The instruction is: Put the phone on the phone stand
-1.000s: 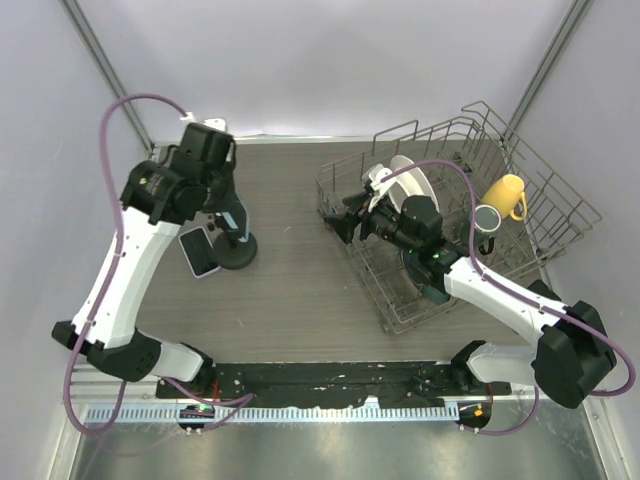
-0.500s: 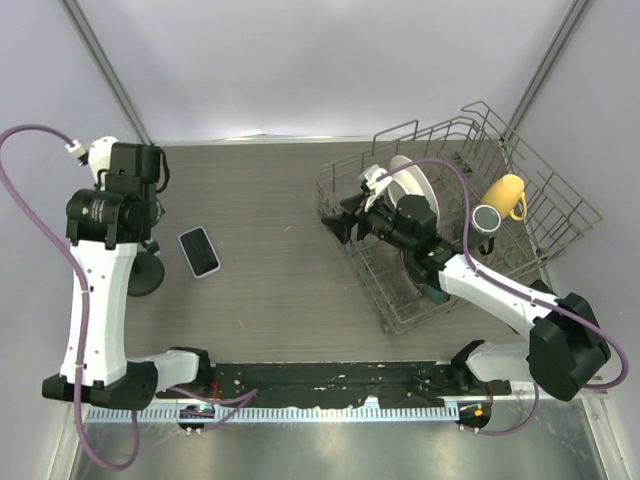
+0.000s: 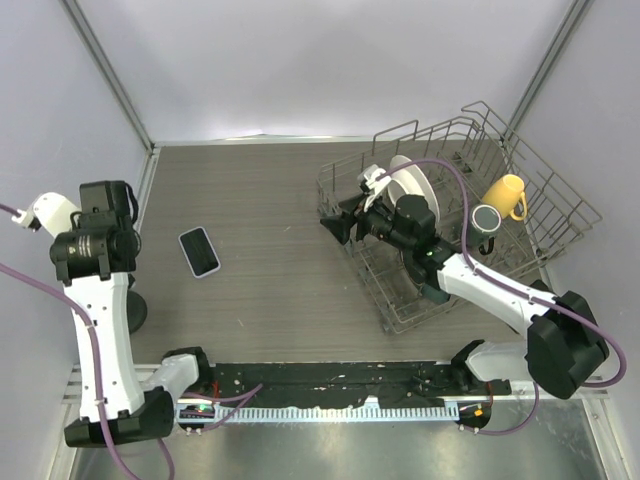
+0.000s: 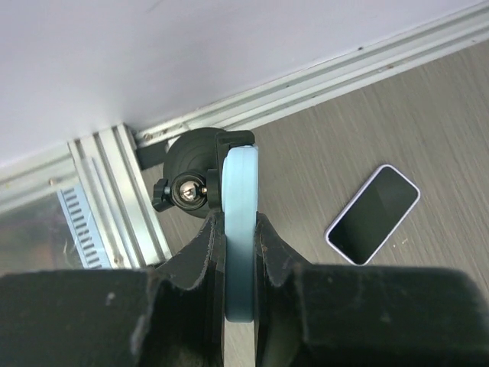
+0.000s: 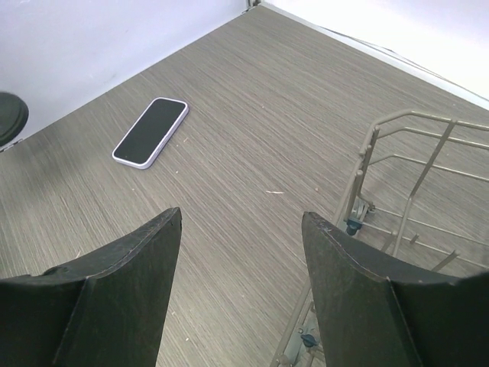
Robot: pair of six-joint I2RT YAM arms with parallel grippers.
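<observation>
While the top view is considered, the phone is seen lying flat, screen up, on the left part of the worktop. It is apart from the phone stand, whose black base is partly hidden under the left arm at the near left edge. From the left wrist, the left gripper is seen clenched on the stand's pale blue plate. From the right wrist, the right gripper is shown released, nothing held, beside the dish rack.
</observation>
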